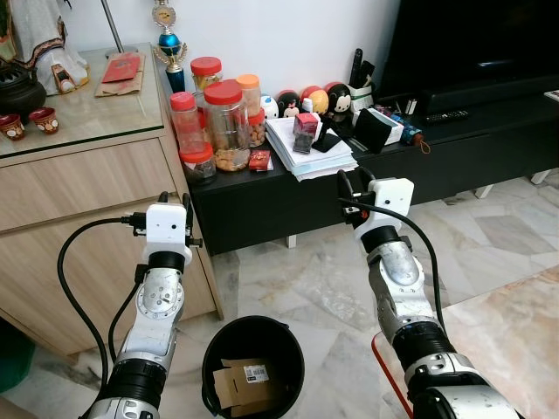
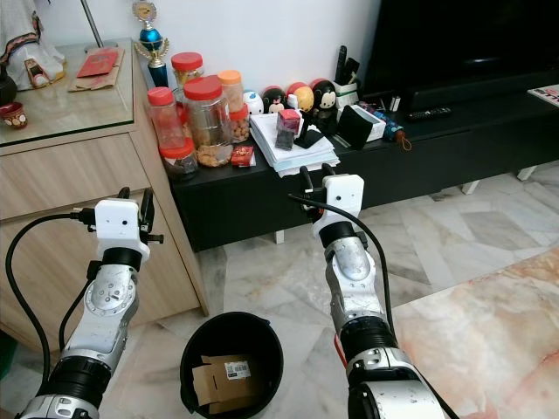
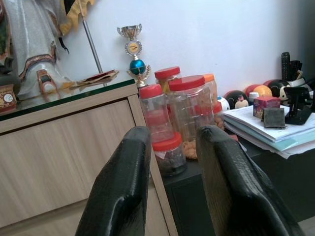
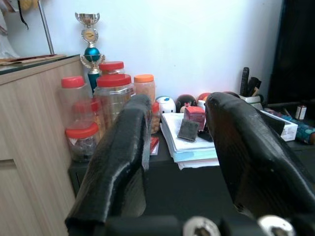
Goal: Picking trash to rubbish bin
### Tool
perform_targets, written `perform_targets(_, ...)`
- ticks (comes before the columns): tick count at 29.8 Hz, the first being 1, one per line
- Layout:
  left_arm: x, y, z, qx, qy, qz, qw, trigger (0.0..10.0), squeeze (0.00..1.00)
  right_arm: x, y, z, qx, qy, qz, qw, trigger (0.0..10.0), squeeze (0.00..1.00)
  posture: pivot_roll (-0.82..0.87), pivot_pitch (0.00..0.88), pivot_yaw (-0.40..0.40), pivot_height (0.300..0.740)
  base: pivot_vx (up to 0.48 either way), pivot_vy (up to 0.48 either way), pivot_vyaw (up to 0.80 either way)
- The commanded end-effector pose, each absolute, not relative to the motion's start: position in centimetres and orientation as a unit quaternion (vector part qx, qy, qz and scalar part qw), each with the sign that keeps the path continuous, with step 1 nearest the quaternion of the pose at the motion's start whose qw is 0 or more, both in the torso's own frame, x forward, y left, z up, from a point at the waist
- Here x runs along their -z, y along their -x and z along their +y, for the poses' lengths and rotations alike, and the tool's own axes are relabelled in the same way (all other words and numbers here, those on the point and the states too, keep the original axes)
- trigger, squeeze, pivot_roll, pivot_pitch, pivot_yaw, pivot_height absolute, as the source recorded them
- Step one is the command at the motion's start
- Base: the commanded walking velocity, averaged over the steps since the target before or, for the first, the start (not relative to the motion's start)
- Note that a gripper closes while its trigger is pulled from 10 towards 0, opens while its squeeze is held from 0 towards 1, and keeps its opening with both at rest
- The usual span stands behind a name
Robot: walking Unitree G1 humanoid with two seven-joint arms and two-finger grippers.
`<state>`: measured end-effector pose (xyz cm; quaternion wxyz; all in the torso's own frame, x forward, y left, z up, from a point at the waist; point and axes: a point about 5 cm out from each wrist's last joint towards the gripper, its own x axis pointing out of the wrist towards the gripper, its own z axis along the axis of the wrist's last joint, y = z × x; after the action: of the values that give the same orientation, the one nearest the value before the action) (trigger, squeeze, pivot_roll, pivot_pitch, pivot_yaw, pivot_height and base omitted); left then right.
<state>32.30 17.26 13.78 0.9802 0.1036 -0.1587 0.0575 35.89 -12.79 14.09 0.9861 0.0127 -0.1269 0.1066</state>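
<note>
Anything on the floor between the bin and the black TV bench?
Nothing: bare marble floor between the rubbish bin and the black bench, in both eye views. Cardboard lies inside the bin.

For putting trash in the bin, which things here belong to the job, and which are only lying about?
Belong to the job:
black bin on the floor
cardboard already inside it
left gripper, open
right gripper, open

Only lying about:
jars with red lids
stack of papers
trophy
round toy figures

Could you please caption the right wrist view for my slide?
Open right claw faces red-lidded jars and a paper stack.
</note>
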Motion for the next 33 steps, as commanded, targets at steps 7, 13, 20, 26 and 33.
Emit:
perform_targets(7,-14.6,-32.7,15.9,-0.041,-0.100,-0.168,0.980,10.0,0.00,-15.0,-36.0,-11.5,-0.119,-0.023,-0.138,0.983,10.0,0.00,0.21,0.000,0.006,0.740,0.000,0.000,0.00)
perform_targets(13,-14.8,-32.5,15.2,-0.031,-0.095,-0.170,0.980,10.0,0.00,-14.9,-35.9,-11.4,-0.119,-0.029,-0.137,0.983,10.0,0.00,0.21,0.000,0.004,0.740,0.000,0.000,0.00)
perform_targets(20,-14.9,-32.4,15.1,-0.031,-0.087,-0.169,0.981,10.0,0.00,-14.6,-35.7,-10.7,-0.125,-0.030,-0.132,0.983,10.0,0.00,0.21,0.000,0.008,0.740,0.000,0.000,0.00)
perform_targets(26,-15.1,-32.5,15.2,-0.031,-0.088,-0.170,0.981,10.0,0.00,-14.8,-35.7,-10.7,-0.124,-0.033,-0.136,0.982,10.0,0.00,0.20,0.000,0.017,0.740,0.000,0.000,0.00)
perform_targets(33,-15.4,-32.6,15.2,-0.033,-0.088,-0.173,0.980,10.0,0.00,-14.7,-35.6,-10.7,-0.123,-0.032,-0.135,0.983,10.0,0.00,0.20,0.000,0.016,0.740,0.000,0.000,0.00)
